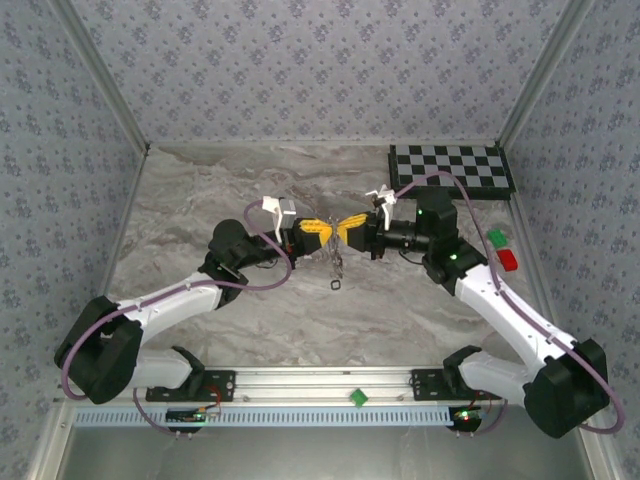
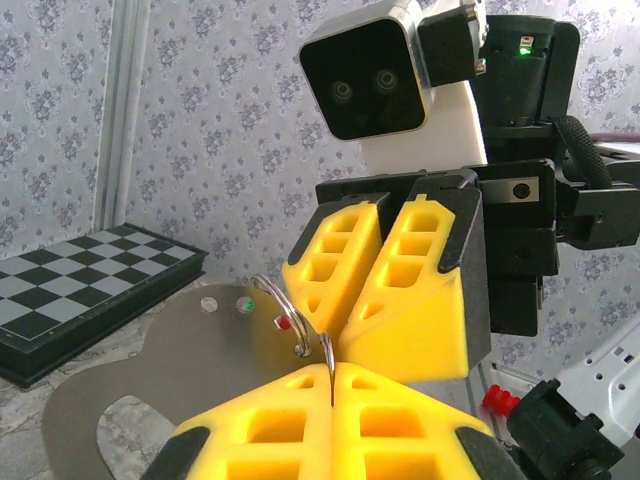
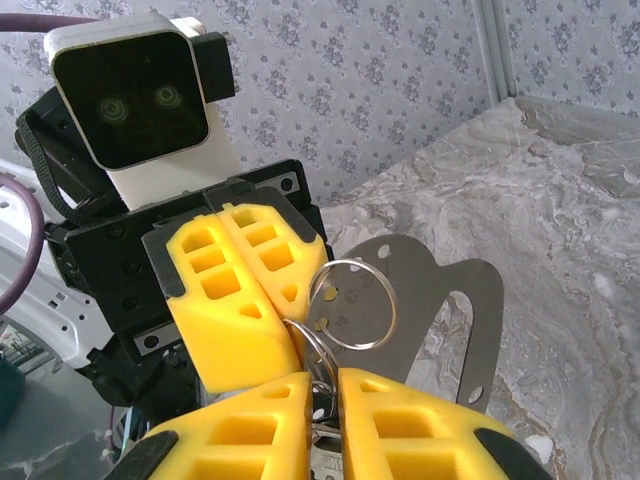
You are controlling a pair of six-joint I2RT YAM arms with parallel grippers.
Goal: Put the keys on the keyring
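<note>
1. The grey-veined marble table (image 1: 200, 200) carries both arms. The left arm (image 1: 190, 295) and the right arm (image 1: 500, 300) reach inward and meet tip to tip above the middle of the table.
2. A black-and-white folding chessboard (image 1: 450, 168) lies at the far right corner, well apart from the grippers.
3. The left gripper (image 2: 330, 372), with yellow honeycomb fingers, has its jaws pressed together on a thin edge of wire.
4. The right gripper (image 3: 325, 390), with matching yellow fingers, has its jaws at a narrow slit with coils of wire and a silvery piece pinched between them.
5. A flat grey plate with a cut-out and small holes (image 3: 420, 262) sits behind the fingertips. It hangs from the keyring.
6. A small red block (image 1: 508, 260) and a small green block (image 1: 496, 238) lie by the right arm.
7. The thin round silver-grey wire keyring (image 3: 393, 305) stands clear of the table between the two pairs of fingertips and is gripped from both sides. Its open loop projects to one side of the jaws.

View differences:
- The right wrist view shows the full loop of the keyring. The left wrist view shows part of its arc and the wire entering the left jaws.
- The top view shows a thin dark cluster (image 1: 338, 264) below the meeting fingertips, too small to identify as keys.
</note>
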